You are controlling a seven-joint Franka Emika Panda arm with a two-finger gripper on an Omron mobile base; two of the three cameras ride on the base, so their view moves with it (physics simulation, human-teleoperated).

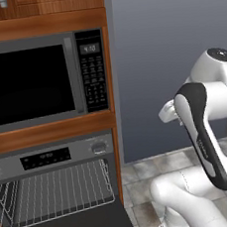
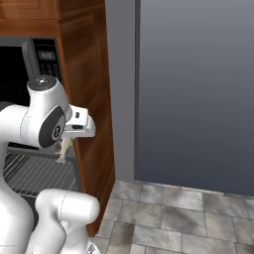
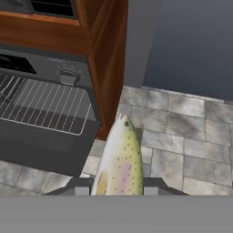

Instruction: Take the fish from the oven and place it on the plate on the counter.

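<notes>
Beside the oven [image 3: 50,113]: pincer [image 3: 119,189] clamps the fish [image 3: 119,159], head pointing forward over floor tiles.
Carry: keep grip firm, swing slowly toward the plate.

The white arm is folded up high, its elbow bent and the forearm reaching across to the side. The hand [image 2: 67,144] points downward beneath the wrist, its two fingers closed on the fish [image 3: 119,159], which hangs head-forward between them, clear of everything below.

Brushed grey steel oven [image 1: 55,154] with thin wire rack [image 1: 55,194], glossy brown wood cabinet [image 2: 87,74], matt stone floor tiles [image 2: 188,218]
</notes>
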